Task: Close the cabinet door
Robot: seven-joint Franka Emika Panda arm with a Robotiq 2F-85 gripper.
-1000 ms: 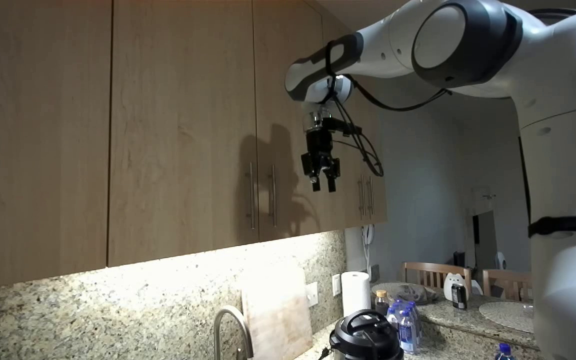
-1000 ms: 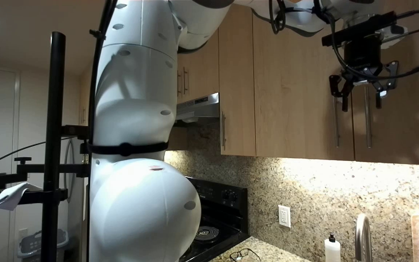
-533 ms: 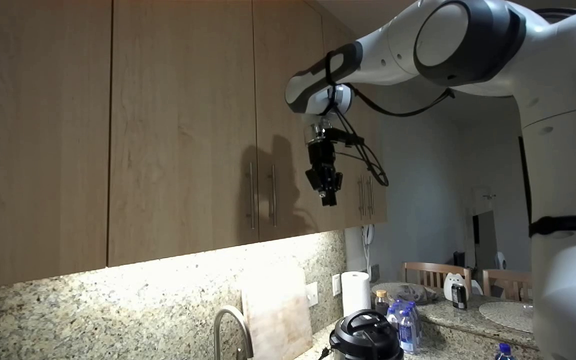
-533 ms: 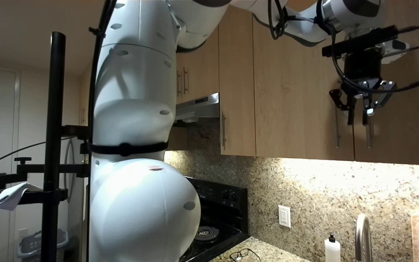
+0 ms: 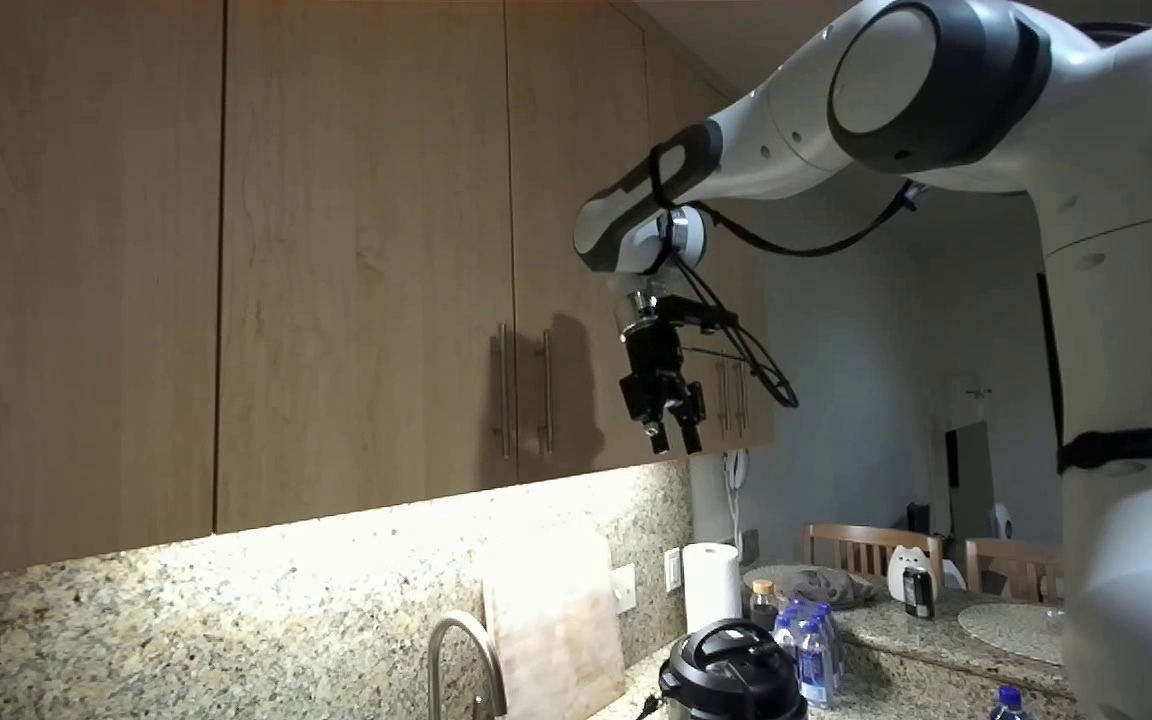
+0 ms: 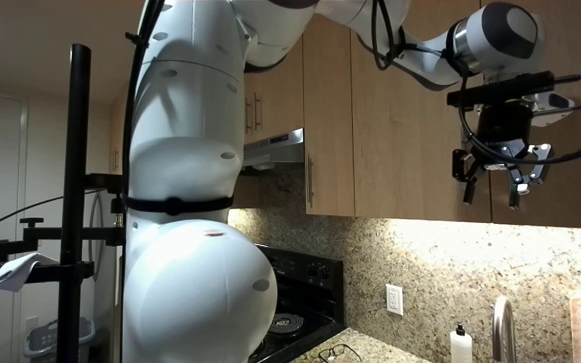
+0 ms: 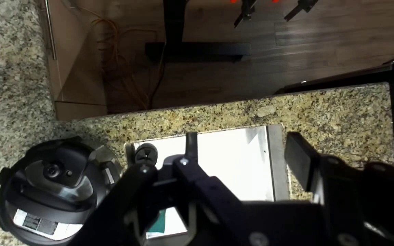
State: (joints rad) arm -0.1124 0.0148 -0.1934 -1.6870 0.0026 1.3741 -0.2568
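The cabinet door (image 5: 566,300) is a tall light-wood panel with a slim metal bar handle (image 5: 548,390) near its left edge. It lies flush beside the matching door (image 5: 366,250), and its white inner face is out of view. In an exterior view the door also shows at the far right (image 6: 578,186), its handle mostly hidden behind my gripper (image 6: 491,199). My gripper (image 5: 676,440) points down in front of the cabinet fronts, near the level of their lower edge, apart from the door. Its fingers stand apart with nothing between them, as in the wrist view (image 7: 241,153).
Below are a sink (image 7: 278,164), a black-lidded cooker (image 7: 56,191), a faucet (image 5: 466,640), a leaning board (image 5: 556,630) and bottles (image 5: 814,660). A soap bottle (image 6: 461,348), stove (image 6: 295,322) and range hood (image 6: 275,148) show in an exterior view.
My gripper has moved down along the cabinet fronts. Its fingers were apart a second ago, closer together half a second ago, and are wide apart again now. The doors have not moved.
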